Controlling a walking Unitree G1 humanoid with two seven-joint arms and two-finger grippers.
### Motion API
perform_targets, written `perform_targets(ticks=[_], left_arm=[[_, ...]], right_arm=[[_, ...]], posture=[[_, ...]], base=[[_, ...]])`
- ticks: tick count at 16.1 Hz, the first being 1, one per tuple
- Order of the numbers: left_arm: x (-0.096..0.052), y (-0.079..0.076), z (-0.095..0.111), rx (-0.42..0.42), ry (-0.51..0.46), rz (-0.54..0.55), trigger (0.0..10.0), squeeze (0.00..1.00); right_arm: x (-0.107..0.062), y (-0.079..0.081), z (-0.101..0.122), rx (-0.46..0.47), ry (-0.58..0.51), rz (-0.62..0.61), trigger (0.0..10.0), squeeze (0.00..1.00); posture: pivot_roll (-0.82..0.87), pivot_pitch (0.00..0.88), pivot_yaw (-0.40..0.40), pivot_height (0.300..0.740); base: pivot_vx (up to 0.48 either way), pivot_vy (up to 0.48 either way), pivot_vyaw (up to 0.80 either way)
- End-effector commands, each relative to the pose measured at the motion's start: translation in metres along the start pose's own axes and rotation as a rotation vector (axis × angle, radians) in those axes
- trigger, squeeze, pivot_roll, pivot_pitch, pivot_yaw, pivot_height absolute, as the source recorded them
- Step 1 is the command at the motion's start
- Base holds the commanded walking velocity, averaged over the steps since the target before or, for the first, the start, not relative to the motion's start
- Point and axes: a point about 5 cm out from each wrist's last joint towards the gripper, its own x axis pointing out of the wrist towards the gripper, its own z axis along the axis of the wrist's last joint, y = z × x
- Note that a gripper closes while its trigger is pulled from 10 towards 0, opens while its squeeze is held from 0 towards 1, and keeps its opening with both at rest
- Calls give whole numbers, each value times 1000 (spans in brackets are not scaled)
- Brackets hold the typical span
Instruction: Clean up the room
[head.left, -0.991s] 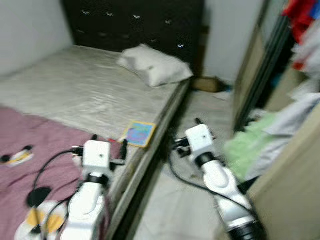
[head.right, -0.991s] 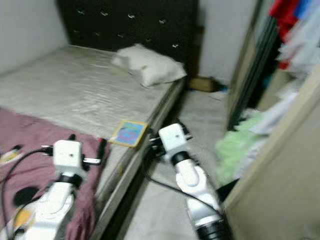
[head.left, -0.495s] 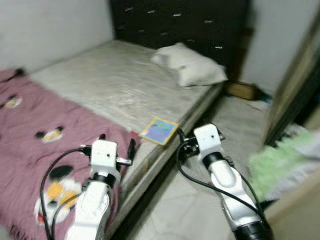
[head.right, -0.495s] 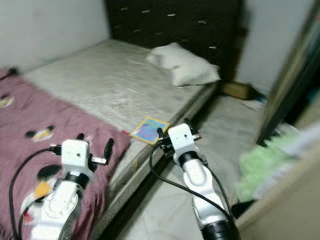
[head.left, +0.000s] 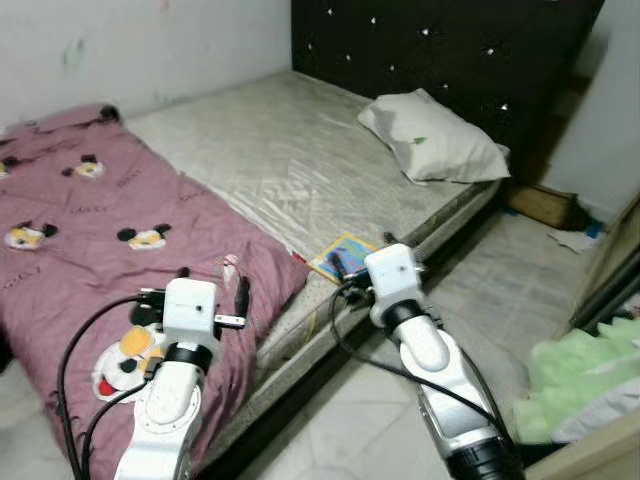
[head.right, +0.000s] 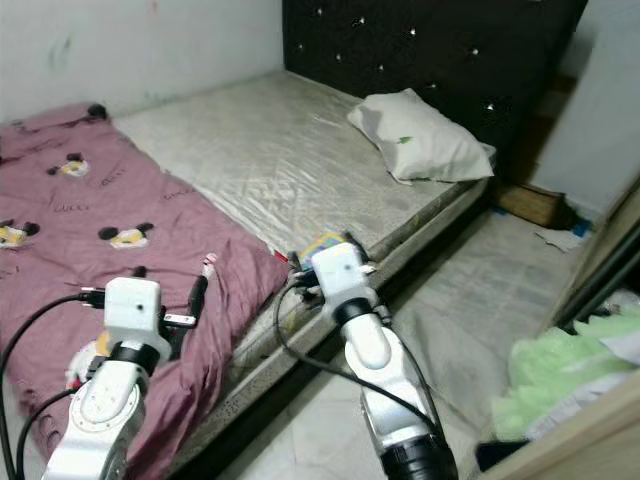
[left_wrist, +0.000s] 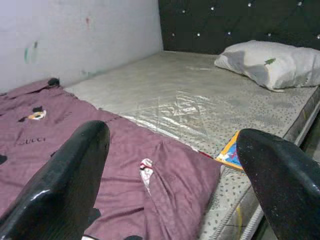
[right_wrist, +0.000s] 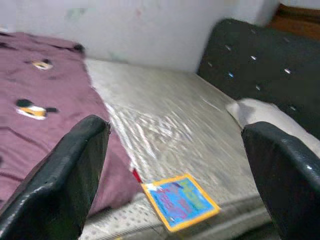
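Maroon cartoon-print blanket (head.left: 90, 230) lies rumpled across the bare grey mattress (head.left: 300, 160), a colourful flat book (right_wrist: 181, 201) at its edge, while both grippers (left gripper (left_wrist: 175, 175), right gripper (right_wrist: 175, 165)) hover wide-open, probably ready to tidy.

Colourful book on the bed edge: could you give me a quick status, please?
Both grippers open, holding nothing. Right gripper faces the colourful book, short of it. Book flat on the mattress edge beside the maroon blanket.

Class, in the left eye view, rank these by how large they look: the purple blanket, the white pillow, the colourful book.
Largest to smallest:
1. purple blanket, though it lies nearest the camera, which enlarges it
2. white pillow
3. colourful book, partly hidden behind the right arm
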Motion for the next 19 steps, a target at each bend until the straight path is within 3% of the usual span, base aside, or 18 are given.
perform_targets(ticks=[1, 19], left_arm=[[2, -4, 4, 3, -20, -4, 10000, 0], [8, -7, 3, 18, -43, -6, 10000, 0]], right_arm=[[-1, -7, -4, -8, 14, -15, 10000, 0], [6, 0, -3, -2, -7, 16, 10000, 0]], posture=[[6, 0, -39, 740], [14, 0, -31, 740]], base=[[0, 0, 631], [0, 0, 683]])
